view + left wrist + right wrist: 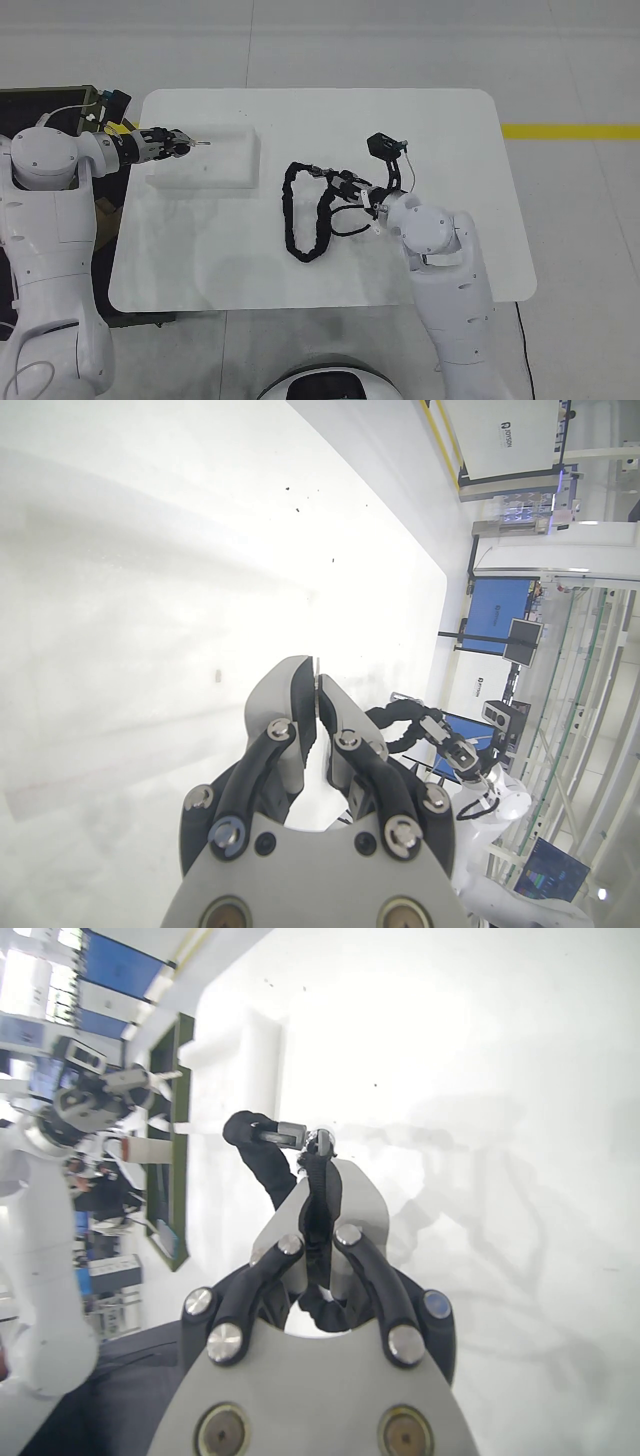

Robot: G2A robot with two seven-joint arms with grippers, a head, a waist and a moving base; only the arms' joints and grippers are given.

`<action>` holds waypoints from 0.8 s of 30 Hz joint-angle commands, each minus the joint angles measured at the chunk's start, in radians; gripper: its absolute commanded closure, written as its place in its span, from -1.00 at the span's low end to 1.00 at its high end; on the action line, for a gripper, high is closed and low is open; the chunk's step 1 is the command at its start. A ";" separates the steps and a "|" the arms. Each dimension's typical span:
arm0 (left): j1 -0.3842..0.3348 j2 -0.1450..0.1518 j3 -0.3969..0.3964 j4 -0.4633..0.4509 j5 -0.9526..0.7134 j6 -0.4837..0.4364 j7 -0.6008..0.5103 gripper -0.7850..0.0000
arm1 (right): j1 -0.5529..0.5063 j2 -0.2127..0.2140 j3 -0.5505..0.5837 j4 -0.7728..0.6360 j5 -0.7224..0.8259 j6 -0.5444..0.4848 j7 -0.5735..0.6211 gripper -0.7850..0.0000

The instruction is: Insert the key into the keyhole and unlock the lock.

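Over the left end of the white block (228, 162) is the left gripper (183, 143), its jaws pinched tight on the key (202, 143). The blade sticks out past the fingertips and points along the block toward the lock, likely so it can go straight in. The key is thin, small and silvery. In the left wrist view the key (316, 674) is just a sliver between the pads. The block lies on the table (420, 270).

Just right of the block is the cable lock (300, 225), a black sleeved cable in a loose loop with a silvery cylindrical lock head (291, 1134) at one end. Further right of the block, the right gripper (347, 186) has its jaws closed on the cable just behind the head. It holds the head lifted and pointed toward the block, probably to steady it for insertion.

The keyhole is too small to tell. The key tip and the lock head are well apart, with the block's right end between them. Insertion is not yet begun.
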 commanded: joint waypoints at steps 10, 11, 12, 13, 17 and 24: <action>0.000 0.000 0.000 0.000 0.000 0.000 0.000 1.00 | -0.068 0.006 0.035 0.052 0.450 -0.323 -0.142 1.00; 0.000 0.000 0.000 0.000 0.000 0.000 0.000 1.00 | -0.068 0.007 0.030 0.060 0.460 -0.336 -0.148 1.00; 0.000 0.000 0.000 0.000 0.000 0.000 0.000 1.00 | -0.068 0.007 0.023 0.068 0.476 -0.349 -0.155 1.00; 0.000 0.000 0.000 0.000 0.000 0.000 0.000 1.00 | -0.067 0.008 0.016 0.076 0.495 -0.362 -0.161 1.00; 0.000 0.000 0.000 0.000 0.000 0.000 0.000 1.00 | -0.061 0.010 0.002 0.104 0.556 -0.371 -0.169 1.00; 0.000 0.000 0.000 0.000 0.000 0.000 0.000 1.00 | -0.061 0.010 0.002 0.104 0.556 -0.371 -0.169 1.00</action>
